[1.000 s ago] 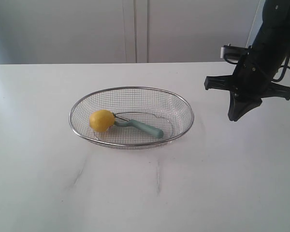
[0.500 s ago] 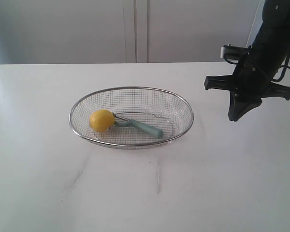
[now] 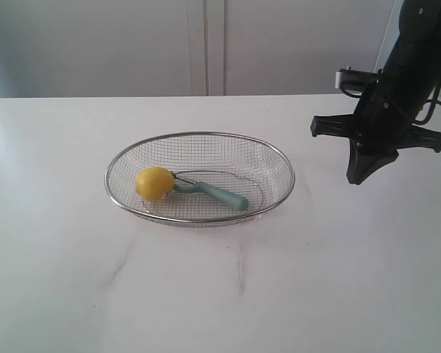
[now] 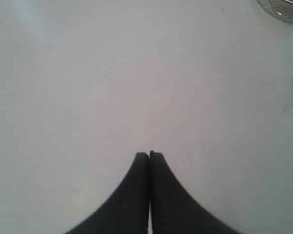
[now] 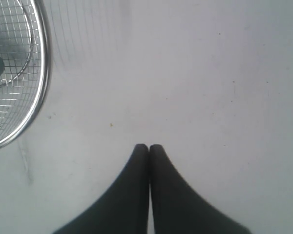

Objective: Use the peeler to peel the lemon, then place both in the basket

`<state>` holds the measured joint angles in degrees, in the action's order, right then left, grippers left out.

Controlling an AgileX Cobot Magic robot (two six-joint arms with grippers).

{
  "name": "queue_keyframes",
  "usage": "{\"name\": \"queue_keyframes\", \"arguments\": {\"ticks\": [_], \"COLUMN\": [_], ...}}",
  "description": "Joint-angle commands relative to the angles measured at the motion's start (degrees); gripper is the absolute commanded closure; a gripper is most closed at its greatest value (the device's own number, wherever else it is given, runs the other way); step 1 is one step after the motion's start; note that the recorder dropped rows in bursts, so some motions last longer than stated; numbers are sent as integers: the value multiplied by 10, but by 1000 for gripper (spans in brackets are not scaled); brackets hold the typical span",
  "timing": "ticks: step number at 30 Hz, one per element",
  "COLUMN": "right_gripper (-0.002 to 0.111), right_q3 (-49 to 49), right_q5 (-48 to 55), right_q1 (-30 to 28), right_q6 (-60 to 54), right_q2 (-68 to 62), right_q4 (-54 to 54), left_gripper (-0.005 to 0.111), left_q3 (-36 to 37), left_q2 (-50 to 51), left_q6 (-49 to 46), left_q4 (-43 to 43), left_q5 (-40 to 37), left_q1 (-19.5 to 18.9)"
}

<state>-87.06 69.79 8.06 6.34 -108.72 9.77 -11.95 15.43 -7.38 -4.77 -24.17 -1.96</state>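
The yellow lemon [image 3: 155, 183] lies in the left part of the silver wire-mesh basket [image 3: 283, 163] in the middle of the table. The peeler [image 3: 217, 193], with its pale teal handle, lies beside it in the basket, its metal head against the lemon. My right gripper [image 3: 358, 177] hangs shut and empty above the table, right of the basket and clear of it. In the right wrist view its tips [image 5: 148, 146] press together, with the basket rim [image 5: 41, 87] off to one side. My left gripper [image 4: 149, 154] is shut on nothing over bare table; it does not show in the exterior view.
A white tabletop [image 3: 220, 294] runs around the basket on all sides. A pale wall with cabinet panels [image 3: 206, 44] stands behind the table. The right arm's black body [image 3: 411, 66] rises at the far right edge.
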Motion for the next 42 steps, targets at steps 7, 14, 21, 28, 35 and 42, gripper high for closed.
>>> {"name": "queue_keyframes", "arguments": {"ticks": [7, 14, 21, 28, 35, 42], "right_gripper": [108, 108, 108, 108, 108, 108], "right_q3": [-2, -2, -2, -2, -2, -2], "right_q5": [2, 2, 2, -9, -32, -65], "right_q1": [-2, -2, -2, -2, -2, -2], "right_q6": [-1, -1, -1, -1, -1, -1], "right_q2": [6, 5, 5, 5, 5, 5], "right_q4": [-4, -4, -4, -4, -4, -4], "left_gripper": [107, 107, 107, 107, 107, 107], "left_q3": [67, 120, 120, 120, 120, 120], "left_q2": [-141, -154, -154, -154, -154, -154], "left_q6": [-4, -2, -2, -2, 0, 31], "left_q4": [1, -20, -18, -22, -27, -28], "left_q5": [13, 52, 55, 55, 55, 55], "left_q1": [1, 1, 1, 1, 1, -1]}}
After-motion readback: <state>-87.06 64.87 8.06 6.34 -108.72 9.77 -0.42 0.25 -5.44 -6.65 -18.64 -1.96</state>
